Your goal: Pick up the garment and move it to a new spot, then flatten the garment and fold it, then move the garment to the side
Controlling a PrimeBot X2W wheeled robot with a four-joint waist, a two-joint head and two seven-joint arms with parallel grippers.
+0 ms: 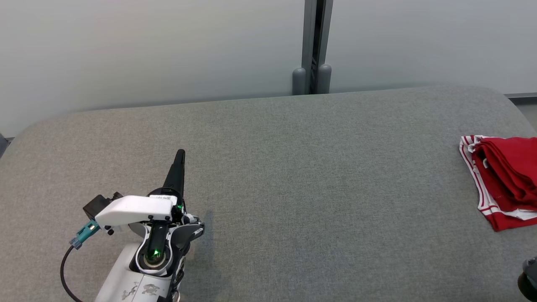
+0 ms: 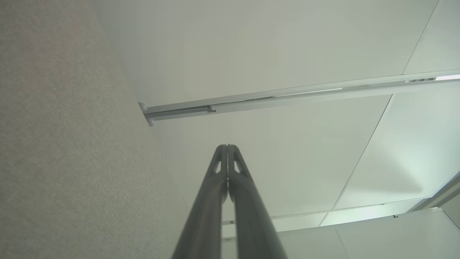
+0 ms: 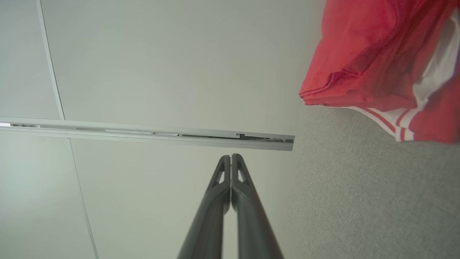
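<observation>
Tabletop (image 1: 293,188): big, grey and soft-looking like cloth, with round corners; it lies under the left gripper (image 1: 180,154) and goes on far to each side of it
Wall (image 1: 147,50): plain and pale, past the far edge of the tabletop, ahead of where the left gripper points
Garment (image 1: 507,180): red with white and red stripes on the trim, folded up in a thick bunch; it lies on the tabletop far off to the right of the left gripper, and part of it runs off the edge of the head view; nothing touches it
Post (image 1: 312,46): grey, standing up against the wall, ahead and to the right of the left gripper
Left arm (image 1: 126,272): white and grey with a small green light, just behind the left gripper
Left gripper: its two long dark fingers are pressed tight together with nothing between them; it is over the tabletop, well apart from the garment
Right gripper (image 3: 230,156): closed tight too, holding nothing; in the right wrist view the garment is up and to the right of its fingers, not touching them
Cable (image 1: 62,268): black, looping out to the left behind the left gripper
Plug (image 1: 85,233): small and blue-green, at the end of the cable
</observation>
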